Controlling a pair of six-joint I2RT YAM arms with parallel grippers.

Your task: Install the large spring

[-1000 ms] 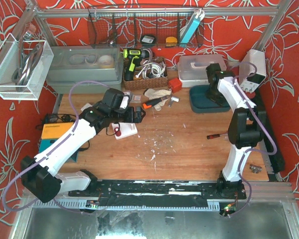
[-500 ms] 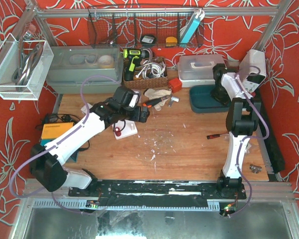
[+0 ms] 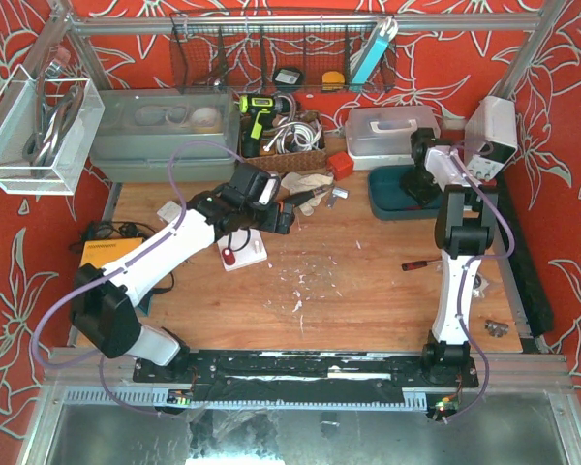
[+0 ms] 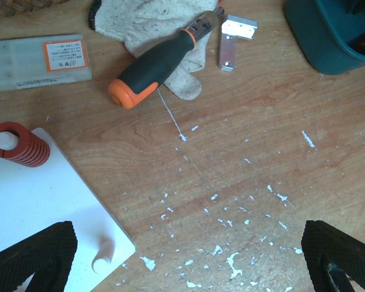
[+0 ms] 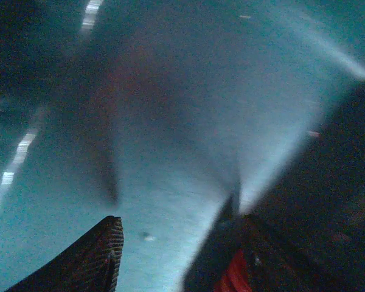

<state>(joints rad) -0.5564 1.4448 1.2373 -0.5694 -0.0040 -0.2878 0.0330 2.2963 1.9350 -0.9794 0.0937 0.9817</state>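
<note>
The wooden tabletop [image 3: 368, 281] is speckled with white flecks. At its far right sits a teal tray [image 3: 389, 201], and the right tool [image 3: 418, 184] reaches down into it; the wrist view there is blurred, so I cannot tell whether that tool, partly open, holds anything. The left tool [image 4: 185, 246] hangs above the tabletop left of centre, its fingers [image 4: 33, 255] spread wide with nothing between them. Below it lies a white board [image 4: 42, 207]. Farther away are a pale glove [image 4: 158, 24] and an orange-and-black screwdriver [image 4: 155, 67] lying across it. The large red spring [image 4: 17, 145] stands upright on the board's far left corner.
</note>
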